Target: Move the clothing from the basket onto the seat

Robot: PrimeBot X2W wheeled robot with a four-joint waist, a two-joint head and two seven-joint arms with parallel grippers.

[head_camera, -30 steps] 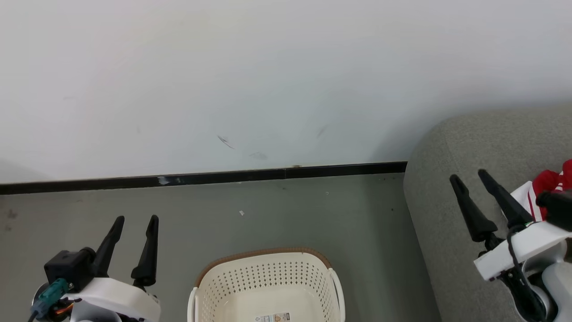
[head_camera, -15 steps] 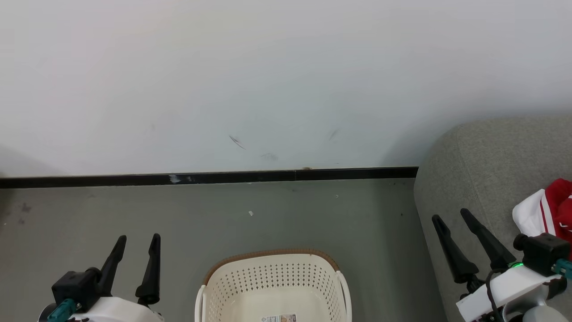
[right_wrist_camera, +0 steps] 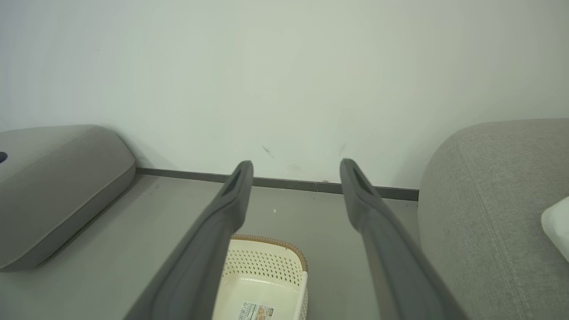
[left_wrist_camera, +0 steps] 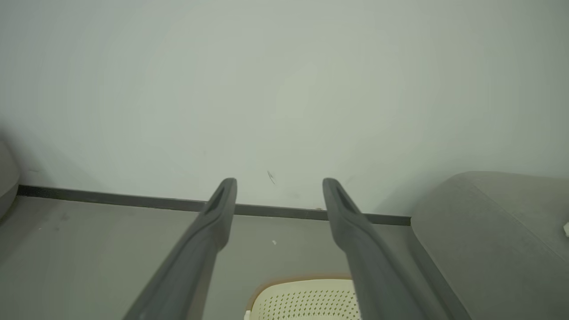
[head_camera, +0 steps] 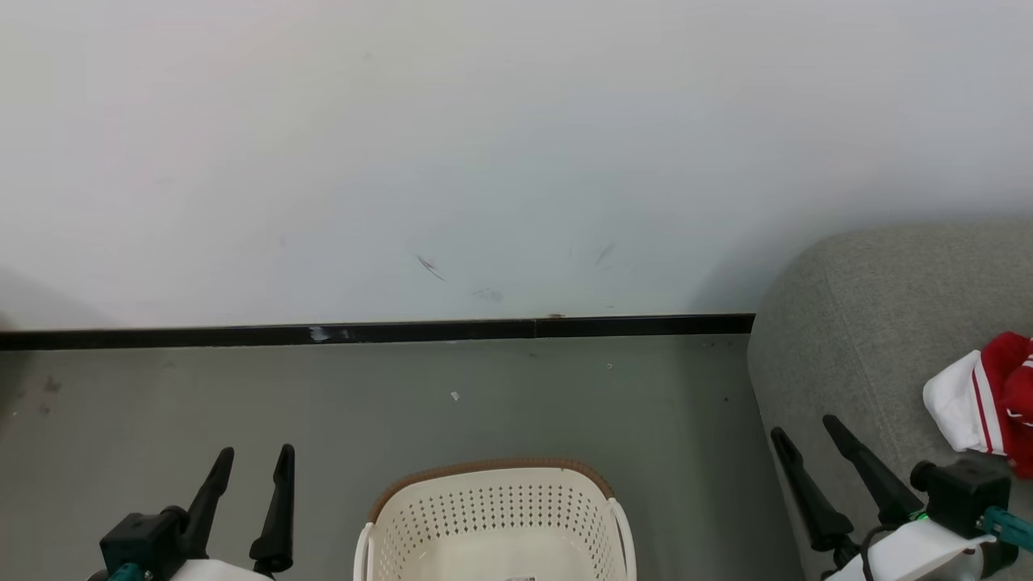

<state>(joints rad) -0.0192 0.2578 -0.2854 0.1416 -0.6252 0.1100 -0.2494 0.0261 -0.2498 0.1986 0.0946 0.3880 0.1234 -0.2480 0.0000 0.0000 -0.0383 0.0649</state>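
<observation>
The cream perforated basket (head_camera: 492, 516) with a brown rim stands on the floor at the bottom centre; the part of its inside that shows in the right wrist view holds just a label sticker (right_wrist_camera: 255, 310). Red and white clothing (head_camera: 989, 399) lies on the grey seat (head_camera: 855, 323) at the right edge. My right gripper (head_camera: 805, 429) is open with nothing in it, over the seat's near corner, left of the clothing and apart from it. My left gripper (head_camera: 255, 453) is open and bare, left of the basket. The basket (left_wrist_camera: 306, 298) also shows under the left gripper (left_wrist_camera: 280, 183).
A white wall with a black baseboard (head_camera: 363, 332) runs behind the grey floor. Another grey cushion (right_wrist_camera: 53, 178) lies on the floor at the left. Bare floor lies between the basket (right_wrist_camera: 266, 266) and the seat (right_wrist_camera: 489, 200). A white edge of clothing (right_wrist_camera: 558, 222) shows at the right.
The camera has shifted slightly. Both grippers have sunk toward the bottom edge, and the right one has drawn back from the clothing, which now lies uncovered. Both stay open.
</observation>
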